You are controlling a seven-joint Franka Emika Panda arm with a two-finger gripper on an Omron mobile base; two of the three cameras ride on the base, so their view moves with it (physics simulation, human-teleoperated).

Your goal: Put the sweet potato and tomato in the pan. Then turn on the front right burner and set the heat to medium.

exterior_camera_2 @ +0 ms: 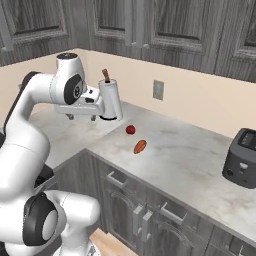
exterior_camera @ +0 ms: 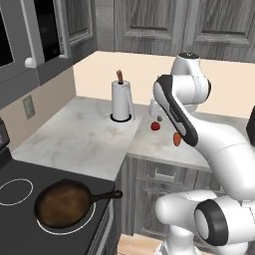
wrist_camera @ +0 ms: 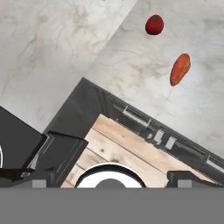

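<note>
Dark brown-bottomed pan (exterior_camera: 63, 204) up front, orange tapered sweet potato (exterior_camera_2: 140, 146) beside glossy tomato (exterior_camera_2: 130, 130), end effector (exterior_camera_2: 81, 117) released.

Paper towel roll (exterior_camera: 121, 100), toaster (exterior_camera_2: 242, 158), wall outlet (exterior_camera_2: 158, 90)

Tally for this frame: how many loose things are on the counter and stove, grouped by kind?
Vegetables: 2, the tomato and the sweet potato, apart on the counter.
Cookware: 1, the pan on the stove.
Appliances: 1, the toaster.
Paper towel rolls: 1, the paper towel roll, upright.
Total: 5
</note>
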